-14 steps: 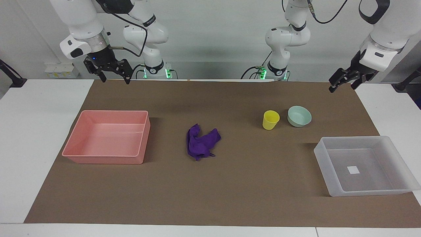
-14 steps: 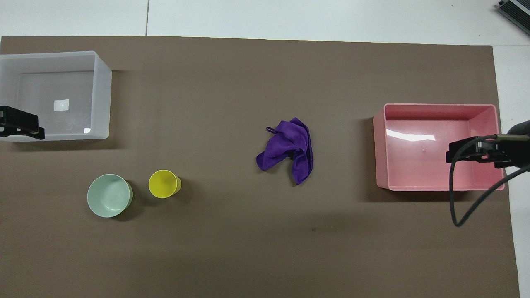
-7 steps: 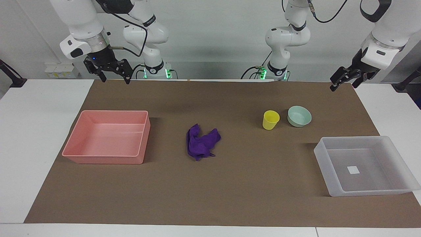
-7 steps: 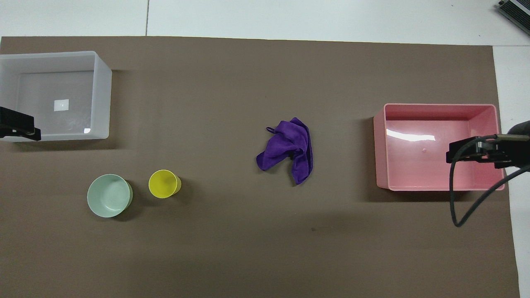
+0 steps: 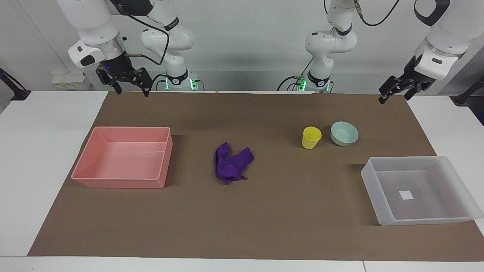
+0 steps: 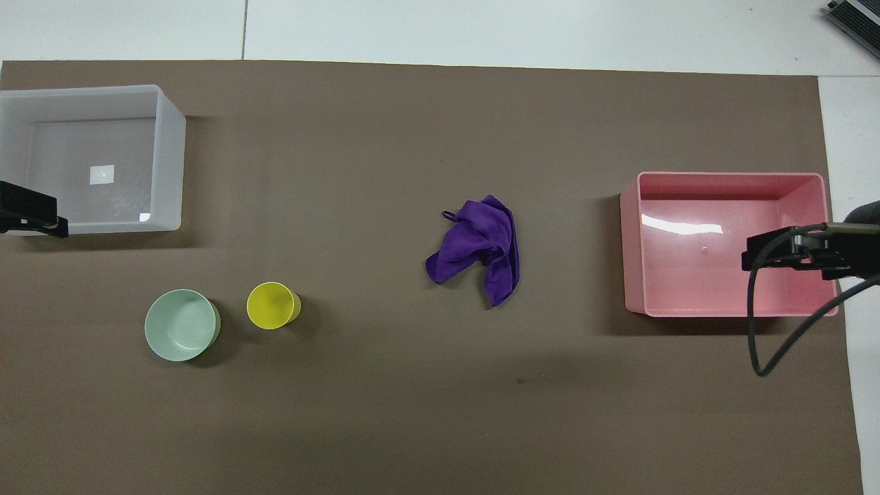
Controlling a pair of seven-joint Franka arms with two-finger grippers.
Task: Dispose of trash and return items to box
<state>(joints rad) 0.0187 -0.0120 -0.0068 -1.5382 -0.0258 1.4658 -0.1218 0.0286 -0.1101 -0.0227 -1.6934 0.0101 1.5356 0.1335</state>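
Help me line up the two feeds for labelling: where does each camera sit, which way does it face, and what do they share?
Facing view: high across the table, looking at the robots; both arms show in part, right gripper and left gripper raised and open over the mat's corners nearest the robots.
Overhead view: high above the robots' end, looking steeply down; only the left gripper and right gripper tips show.
Shared, half a turn apart: cloth, cup, bowl, pink tub, clear box.

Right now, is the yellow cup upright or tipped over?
Upright: the yellow cup stands on the brown mat with its open mouth up, beside the mint-green bowl.
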